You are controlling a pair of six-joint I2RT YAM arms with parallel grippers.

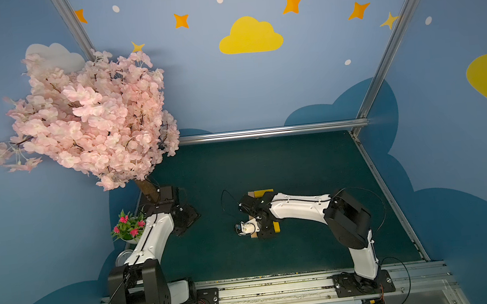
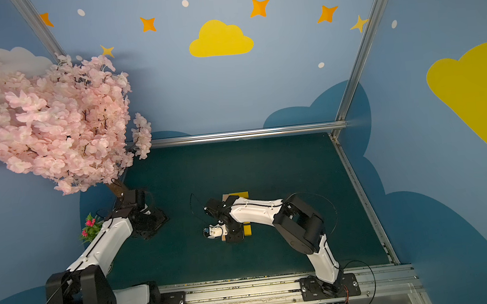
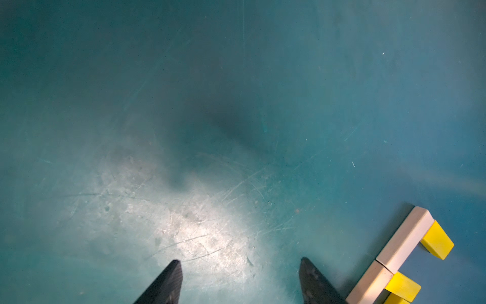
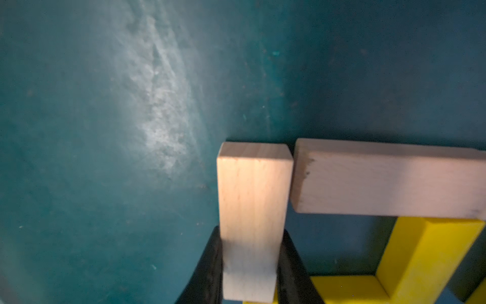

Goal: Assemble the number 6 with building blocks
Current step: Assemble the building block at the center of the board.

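Note:
My right gripper (image 4: 251,233) is shut on a tan building block (image 4: 252,194), which lies at a right angle to a second tan block (image 4: 389,179), its long side against that block's end. Two yellow blocks (image 4: 426,252) join below that one in an L. In both top views the right arm covers most of the number 6; a yellow block (image 1: 263,193) shows at its far end and another yellow block (image 1: 277,226) beside the wrist. My left gripper (image 3: 239,260) hangs open over bare mat, left of the figure, with two tan bars (image 3: 405,240) and yellow bars (image 3: 436,243) beside it.
A pink blossom tree (image 1: 91,119) overhangs the table's far left corner. A small potted plant (image 1: 128,228) and a metal tin (image 1: 122,258) stand by the left arm. Aluminium rails (image 1: 265,132) border the dark green mat (image 1: 268,162).

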